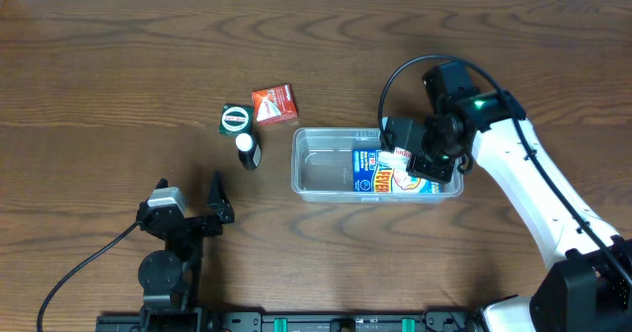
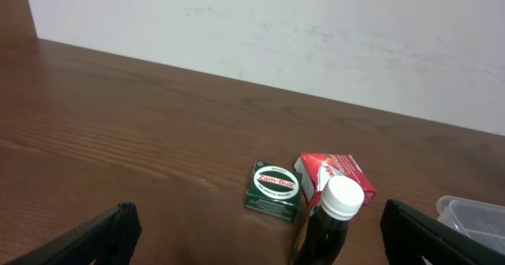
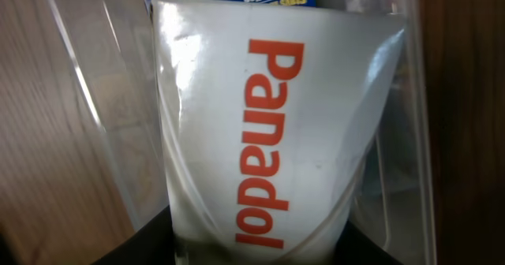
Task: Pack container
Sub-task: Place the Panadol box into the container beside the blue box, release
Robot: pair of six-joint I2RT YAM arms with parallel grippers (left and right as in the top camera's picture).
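The clear container (image 1: 318, 171) lies right of the table's middle. In its right half lies a blue box (image 1: 366, 172), with a white Panadol box (image 1: 407, 181) held above it. My right gripper (image 1: 429, 162) is above that end. In the right wrist view the white Panadol box (image 3: 268, 131) fills the space between the dark fingers, which press its two sides; my right gripper (image 3: 256, 249) is shut on it above the container. My left gripper (image 1: 193, 198) stands wide open near the front edge, holding nothing (image 2: 256, 222).
Left of the container stand a dark bottle with a white cap (image 1: 247, 149) (image 2: 333, 218), a green Zam-Buk box (image 1: 235, 120) (image 2: 274, 189) and a red box (image 1: 274, 105) (image 2: 338, 174). A black cable (image 1: 400, 75) loops above the right arm.
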